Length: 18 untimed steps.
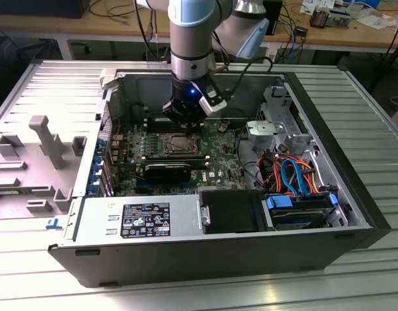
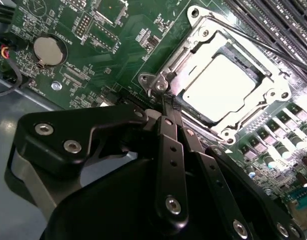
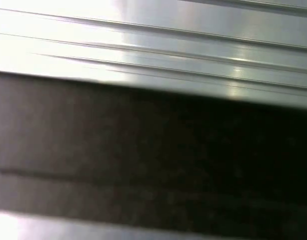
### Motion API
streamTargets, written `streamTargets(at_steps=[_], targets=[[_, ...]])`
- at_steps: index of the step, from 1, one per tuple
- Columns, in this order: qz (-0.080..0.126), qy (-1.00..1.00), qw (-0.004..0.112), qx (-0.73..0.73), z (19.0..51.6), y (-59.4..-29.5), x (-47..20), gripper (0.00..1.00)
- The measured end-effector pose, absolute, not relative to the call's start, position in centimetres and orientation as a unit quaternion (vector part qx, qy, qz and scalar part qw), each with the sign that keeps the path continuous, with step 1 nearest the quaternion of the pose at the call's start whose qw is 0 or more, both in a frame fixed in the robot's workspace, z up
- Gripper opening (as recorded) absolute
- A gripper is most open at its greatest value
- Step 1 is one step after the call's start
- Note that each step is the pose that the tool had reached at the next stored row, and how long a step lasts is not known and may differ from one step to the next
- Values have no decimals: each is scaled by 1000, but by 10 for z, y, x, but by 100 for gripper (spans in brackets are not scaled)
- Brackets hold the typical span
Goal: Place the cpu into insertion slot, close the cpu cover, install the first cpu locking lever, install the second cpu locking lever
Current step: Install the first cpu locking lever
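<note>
The cpu (image 2: pixel 221 85) lies seated in the insertion slot (image 2: pixel 273 65), its pale metal top showing through the window of the cpu cover (image 2: pixel 181 67), which is folded down flat over it. The end effector (image 2: pixel 166 102) has its black fingers (image 2: pixel 171 150) pressed together, tips at the socket corner at about 8 o'clock from the chip, holding nothing. In the exterior view the end effector (image 1: pixel 186 120) hangs over the green motherboard (image 1: pixel 218 155) inside the open computer case (image 1: pixel 186 253), at 12 o'clock of the socket
</note>
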<state>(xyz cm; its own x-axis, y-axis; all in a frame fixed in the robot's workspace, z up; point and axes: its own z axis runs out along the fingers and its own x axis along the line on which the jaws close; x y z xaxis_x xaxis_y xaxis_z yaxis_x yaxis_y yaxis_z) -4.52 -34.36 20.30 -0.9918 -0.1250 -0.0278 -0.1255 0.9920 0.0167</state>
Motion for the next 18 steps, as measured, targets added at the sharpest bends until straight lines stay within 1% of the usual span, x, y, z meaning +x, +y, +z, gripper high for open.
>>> streamTargets(at_steps=[6, 12, 18], targets=[[14, 998, 14, -63, 203, -339, -44, 11], [17, 998, 14, -63, 215, -338, -44, 11], [17, 998, 14, -62, 215, -352, -44, 11]])
